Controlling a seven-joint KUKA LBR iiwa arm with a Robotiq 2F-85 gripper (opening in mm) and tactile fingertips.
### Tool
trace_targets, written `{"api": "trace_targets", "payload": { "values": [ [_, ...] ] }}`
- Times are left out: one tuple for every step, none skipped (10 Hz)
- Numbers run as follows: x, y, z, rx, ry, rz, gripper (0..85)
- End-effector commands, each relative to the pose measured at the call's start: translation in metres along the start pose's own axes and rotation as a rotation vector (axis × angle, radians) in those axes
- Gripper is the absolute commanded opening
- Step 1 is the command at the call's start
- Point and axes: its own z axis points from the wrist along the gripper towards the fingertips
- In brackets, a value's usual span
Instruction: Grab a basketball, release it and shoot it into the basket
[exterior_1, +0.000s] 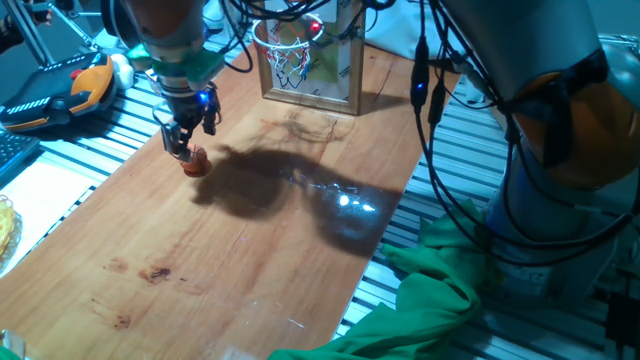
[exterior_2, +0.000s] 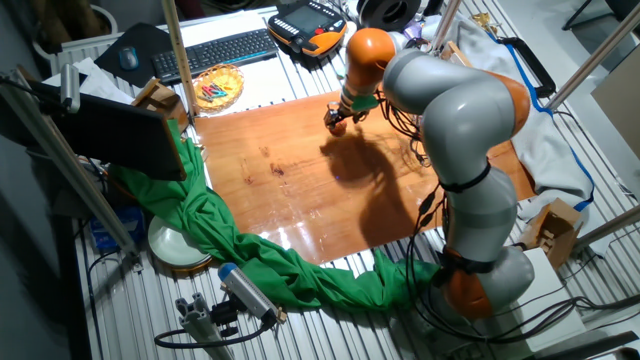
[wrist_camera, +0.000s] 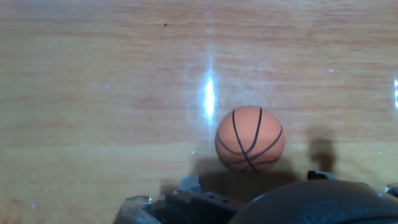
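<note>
The grab step is being set up: the ball (exterior_1: 194, 163) sits on the table (exterior_1: 250, 250), just under the claw (exterior_1: 180, 148). Claw is fully open, nothing looks held. A descent is needed next; hoop (exterior_1: 283, 45) waits at 1 o'clock.

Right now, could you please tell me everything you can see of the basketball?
The basketball is a tiny orange toy ball with thin dark seam lines and a matte, rubbery-looking surface. It rests on the wooden tabletop, near a long side edge, directly beneath the pincer. The pincer is not touching it.
</note>
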Motion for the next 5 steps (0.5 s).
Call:
{"api": "trace_targets", "payload": {
  "values": [
    [-0.003, 0.0, 0.002, 0.0, 0.001, 0.002, 85.0],
    [-0.005, 0.0, 0.006, -0.003, -0.002, 0.003, 85.0],
    [-0.007, 0.0, 0.01, -0.006, -0.005, 0.005, 85.0],
    [-0.01, -0.001, 0.013, -0.01, -0.006, 0.005, 85.0],
    [-0.014, -0.002, 0.017, -0.012, -0.008, 0.006, 85.0]
  ]
}}
